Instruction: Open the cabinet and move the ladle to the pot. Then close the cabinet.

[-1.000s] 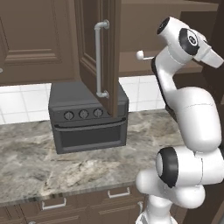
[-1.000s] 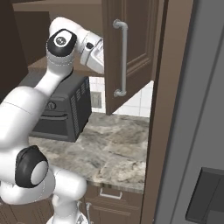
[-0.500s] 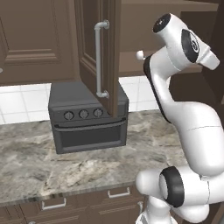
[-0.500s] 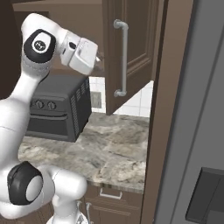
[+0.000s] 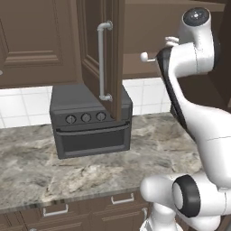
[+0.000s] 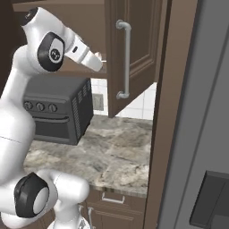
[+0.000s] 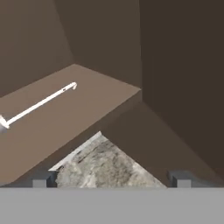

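Note:
The cabinet (image 5: 92,40) stands with both doors swung out; its right door (image 6: 141,44) shows its silver bar handle. On the cabinet's shelf (image 7: 87,109) lies the ladle (image 7: 41,103), thin handle pointing inward, its bowl at the left edge of the hand view. From the left base view its round bowl (image 5: 144,57) peeks past the arm. My gripper (image 7: 111,180) is open and holds nothing. It hovers in front of the shelf's edge, right of and apart from the ladle. The hand (image 6: 96,62) reaches into the cabinet opening. The pot is out of view.
A dark toaster oven (image 5: 90,119) sits on the marble counter (image 5: 67,167) under the cabinet's left door. Drawers with small silver pulls (image 5: 122,198) run below the counter. A tall grey appliance (image 6: 201,112) fills the right side beyond the right door.
The arm has drawn back and its upper links have swung, shifting the hand slightly at the cabinet opening. The jaws stayed wide. The ladle and both doors have not moved.

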Tool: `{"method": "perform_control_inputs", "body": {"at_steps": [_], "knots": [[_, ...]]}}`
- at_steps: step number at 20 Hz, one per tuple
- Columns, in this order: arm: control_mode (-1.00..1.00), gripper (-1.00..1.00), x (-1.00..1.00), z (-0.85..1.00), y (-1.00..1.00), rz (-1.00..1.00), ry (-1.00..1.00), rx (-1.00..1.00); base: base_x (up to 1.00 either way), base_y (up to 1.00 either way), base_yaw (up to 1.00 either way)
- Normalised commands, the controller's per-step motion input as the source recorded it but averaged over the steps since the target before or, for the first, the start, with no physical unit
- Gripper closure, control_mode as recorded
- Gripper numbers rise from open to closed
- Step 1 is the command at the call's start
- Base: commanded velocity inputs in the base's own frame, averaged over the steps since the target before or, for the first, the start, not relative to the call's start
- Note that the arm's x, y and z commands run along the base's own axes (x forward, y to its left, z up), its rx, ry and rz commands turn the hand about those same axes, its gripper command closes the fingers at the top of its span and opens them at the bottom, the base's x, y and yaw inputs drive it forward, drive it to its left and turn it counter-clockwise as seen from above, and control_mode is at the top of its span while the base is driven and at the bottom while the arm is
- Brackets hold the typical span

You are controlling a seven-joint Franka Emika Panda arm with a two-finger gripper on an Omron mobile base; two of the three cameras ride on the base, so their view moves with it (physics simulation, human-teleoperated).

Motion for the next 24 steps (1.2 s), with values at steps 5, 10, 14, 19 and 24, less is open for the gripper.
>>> {"method": "perform_control_inputs", "body": {"at_steps": [5, 10, 14, 19, 24], "knots": [[-1.0, -1.0, 0.54, -0.11, 0.48, 0.45, 0.0, 0.01, 0.0, 0.0, 0.0], [-1.0, -1.0, 0.52, -0.15, 0.22, 0.35, 0.0, 0.01, 0.0, 0.0, 0.0], [-1.0, -1.0, 0.56, -0.1, 0.3, 0.3, 0.0, 0.02, 0.0, 0.0, 0.0], [-1.0, -1.0, 0.56, 0.0, 0.29, 0.21, 0.0, 0.0, 0.0, 0.0, 0.0], [-1.0, -1.0, 0.4, 0.0, 0.05, 0.11, 0.0, 0.0, 0.0, 0.0, 0.0]]}}
